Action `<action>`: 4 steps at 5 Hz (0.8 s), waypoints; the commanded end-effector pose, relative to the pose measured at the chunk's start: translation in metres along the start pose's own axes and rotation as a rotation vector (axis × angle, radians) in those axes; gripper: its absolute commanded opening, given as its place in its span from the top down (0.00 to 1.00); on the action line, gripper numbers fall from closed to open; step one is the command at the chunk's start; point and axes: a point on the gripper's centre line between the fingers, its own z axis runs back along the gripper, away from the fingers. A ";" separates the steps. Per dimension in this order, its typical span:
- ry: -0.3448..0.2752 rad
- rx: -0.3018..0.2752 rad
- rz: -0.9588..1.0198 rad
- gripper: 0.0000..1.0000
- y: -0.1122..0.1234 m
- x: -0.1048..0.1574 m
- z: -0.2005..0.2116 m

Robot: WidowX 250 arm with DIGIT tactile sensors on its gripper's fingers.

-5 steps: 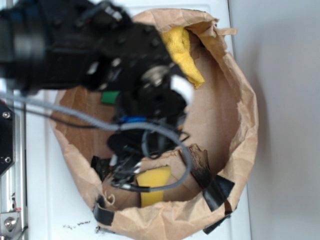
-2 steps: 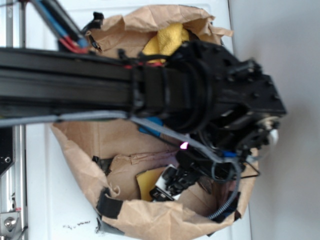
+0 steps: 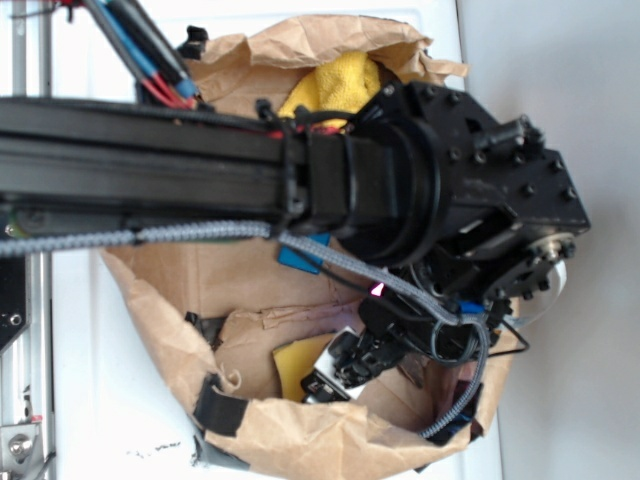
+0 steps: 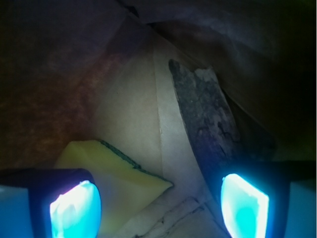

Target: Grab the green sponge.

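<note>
The green sponge (image 4: 116,173) lies on the paper bag's (image 3: 330,445) floor near its front edge, and the jaws, having swung over and dropped close, now hang wide apart above it, nothing gripped.

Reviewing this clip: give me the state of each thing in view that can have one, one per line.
green sponge: lying on the bag floor, not gripped, partly behind one finger.
gripper: open, lowered inside the bag, fingers apart with bare floor between them.
paper bag: open at the top, rim crumpled, patched with black tape.
yellow cloth: bunched at the bag's far rim, untouched.
blue piece: mostly hidden under the arm; state unclear.
</note>
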 end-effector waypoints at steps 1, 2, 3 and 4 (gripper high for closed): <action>0.039 -0.021 -0.452 0.00 -0.033 -0.002 0.029; 0.083 -0.029 -0.538 0.00 -0.034 0.001 0.034; 0.101 0.085 -0.646 0.00 -0.043 -0.001 0.023; 0.059 0.142 -0.750 0.00 -0.057 -0.010 0.015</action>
